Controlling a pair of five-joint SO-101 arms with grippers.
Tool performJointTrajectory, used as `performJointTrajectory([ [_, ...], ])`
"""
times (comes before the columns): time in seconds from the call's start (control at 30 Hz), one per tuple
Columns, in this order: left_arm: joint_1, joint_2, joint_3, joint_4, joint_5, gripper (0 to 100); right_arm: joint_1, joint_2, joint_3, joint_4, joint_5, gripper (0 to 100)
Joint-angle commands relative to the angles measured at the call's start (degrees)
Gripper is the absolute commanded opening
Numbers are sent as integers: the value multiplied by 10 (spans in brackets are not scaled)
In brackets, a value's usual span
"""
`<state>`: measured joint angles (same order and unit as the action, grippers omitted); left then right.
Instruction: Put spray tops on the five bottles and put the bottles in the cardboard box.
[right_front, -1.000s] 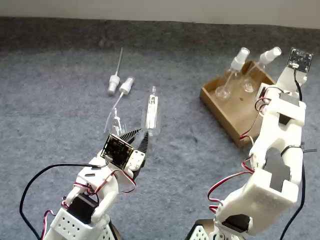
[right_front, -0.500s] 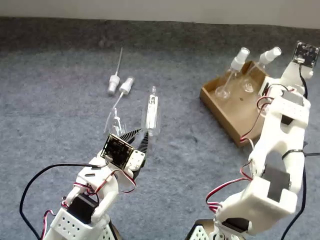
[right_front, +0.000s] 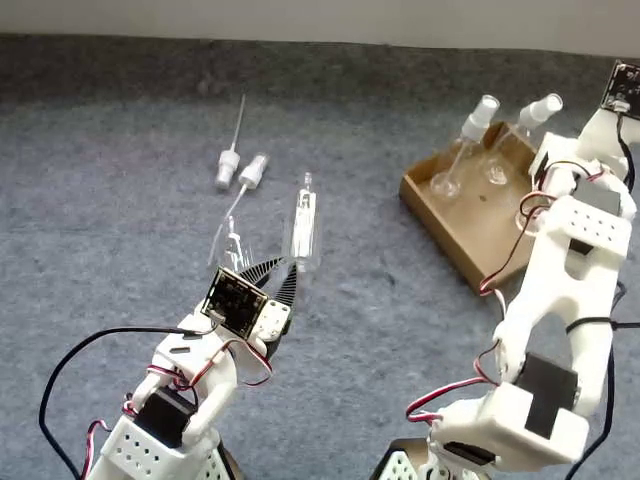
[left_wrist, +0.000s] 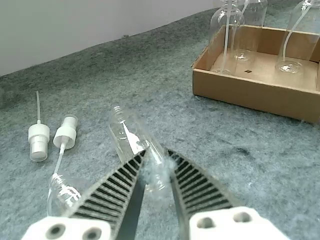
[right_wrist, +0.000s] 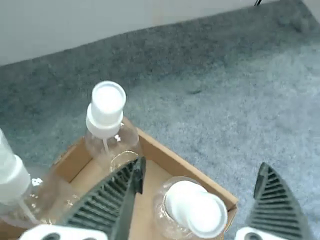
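"So, how were things placed?"

"Left gripper (left_wrist: 156, 156) pinched the uncapped bottle (left_wrist: 131, 137) near its base, with the neck pointing away from the jaws. A second bare bottle (left_wrist: 62, 192) lay just beside that gripper, and the two spray tops (left_wrist: 39, 140) lay farther out beyond its fingertips. Right gripper (right_wrist: 200, 167) was spread wide above a capped bottle (right_wrist: 192, 212) standing in the cardboard box (right_wrist: 165, 152), touching nothing."

"And how to cap it well?"

"I judged the left should pinch firmly and raise the neck. The right should take one top by its collar, line the dip tube up with the neck, and feed it straight in."
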<state>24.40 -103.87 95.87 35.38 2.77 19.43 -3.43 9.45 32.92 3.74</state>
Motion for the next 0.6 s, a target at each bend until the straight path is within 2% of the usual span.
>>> performJointTrajectory([
  [0.0,-7,-7,12,2,-7,7,0,-75,-31,5,0,299],
  [0.1,-12,-7,12,2,-7,7,0,-124,-30,29,2,299],
  [0.27,-68,-7,7,-1,-7,10,-25,-212,-33,160,3,299],
  [0.47,-132,-8,-15,-2,-7,11,-104,-293,-10,223,-1,298],
  [0.57,-203,-8,-39,-2,-6,11,-145,-332,25,228,-1,298],
])
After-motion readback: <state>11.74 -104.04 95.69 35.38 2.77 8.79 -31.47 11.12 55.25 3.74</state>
